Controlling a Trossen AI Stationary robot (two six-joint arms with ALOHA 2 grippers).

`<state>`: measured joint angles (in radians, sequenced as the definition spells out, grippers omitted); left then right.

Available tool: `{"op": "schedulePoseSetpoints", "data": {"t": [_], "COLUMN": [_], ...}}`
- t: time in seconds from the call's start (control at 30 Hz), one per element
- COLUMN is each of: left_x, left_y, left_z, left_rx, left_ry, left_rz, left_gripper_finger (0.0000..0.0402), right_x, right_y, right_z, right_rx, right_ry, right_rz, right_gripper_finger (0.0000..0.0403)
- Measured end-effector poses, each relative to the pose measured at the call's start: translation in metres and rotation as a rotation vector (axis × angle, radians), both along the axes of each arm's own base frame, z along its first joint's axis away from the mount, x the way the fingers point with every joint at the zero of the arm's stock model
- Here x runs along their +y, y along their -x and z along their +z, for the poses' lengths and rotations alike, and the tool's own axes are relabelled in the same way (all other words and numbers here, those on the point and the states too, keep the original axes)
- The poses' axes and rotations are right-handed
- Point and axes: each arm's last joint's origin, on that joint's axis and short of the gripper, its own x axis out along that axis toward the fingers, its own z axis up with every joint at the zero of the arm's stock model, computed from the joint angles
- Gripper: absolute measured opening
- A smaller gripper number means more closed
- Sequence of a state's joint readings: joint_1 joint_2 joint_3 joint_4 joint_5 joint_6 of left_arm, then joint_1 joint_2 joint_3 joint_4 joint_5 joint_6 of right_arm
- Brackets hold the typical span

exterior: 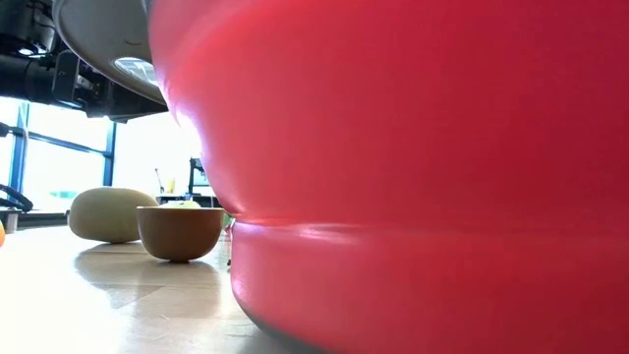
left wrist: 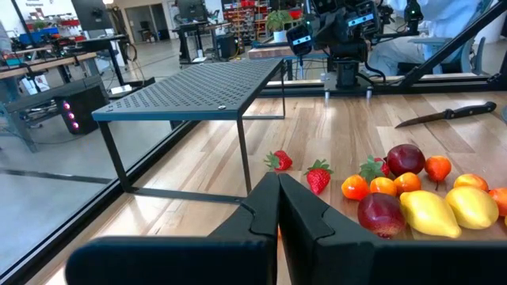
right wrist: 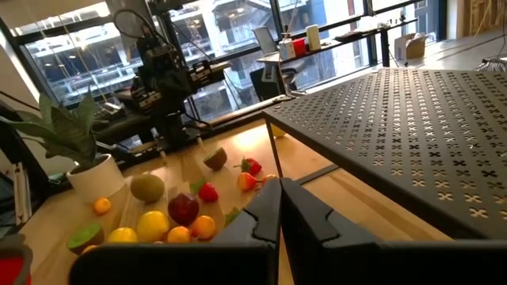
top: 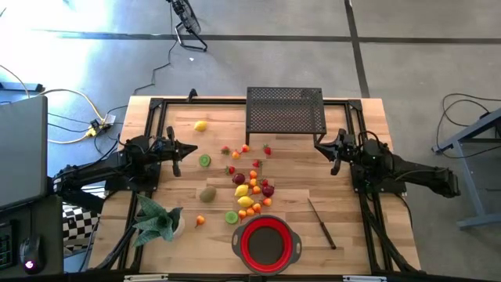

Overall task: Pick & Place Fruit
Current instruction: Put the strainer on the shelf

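The fruit lies loose on the wooden table (top: 344, 204): a lemon (top: 201, 125), a kiwi half (top: 204, 160), a kiwi (top: 207, 193), and a cluster of lemons, plums, oranges and strawberries (top: 252, 188). My left gripper (top: 186, 149) hangs shut at the table's left side and points level toward the fruit, with strawberries (left wrist: 318, 176) and a plum (left wrist: 382, 214) beyond its tips (left wrist: 277, 207). My right gripper (top: 323, 146) hangs shut at the right side, beside the rack, and also points level at the fruit (right wrist: 183, 208). Neither touches anything.
A black mesh rack (top: 286, 110) stands at the far middle. A red bowl with a grey rim (top: 266, 243) sits at the near edge and fills the low view (exterior: 413, 177). A potted plant (top: 159, 219) stands near left. A knife (top: 322, 223) lies near right.
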<state>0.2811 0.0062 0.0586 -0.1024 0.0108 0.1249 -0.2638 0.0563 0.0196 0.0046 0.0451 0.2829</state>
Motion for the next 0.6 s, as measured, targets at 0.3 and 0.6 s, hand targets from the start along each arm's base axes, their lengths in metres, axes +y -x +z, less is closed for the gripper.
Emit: {"op": "schedulePoseSetpoints", "data": {"t": [0.3, 0.6], "left_x": [0.0001, 0.0001], "left_y": [-0.0004, -0.0005], "left_z": [0.0013, 0.0023], "left_rx": [-0.086, -0.139], "left_ry": [0.22, 0.369], "left_rz": [0.008, 0.012], "left_gripper_finger": [0.0, 0.0], "right_x": [-0.0002, -0.0002], "right_y": [0.0, 0.0], "right_z": [0.0007, 0.0006], "right_rx": [-0.012, -0.011], "right_ry": [0.003, 0.003], "right_rz": [-0.008, -0.008], "right_gripper_finger": [0.0003, 0.0003]}}
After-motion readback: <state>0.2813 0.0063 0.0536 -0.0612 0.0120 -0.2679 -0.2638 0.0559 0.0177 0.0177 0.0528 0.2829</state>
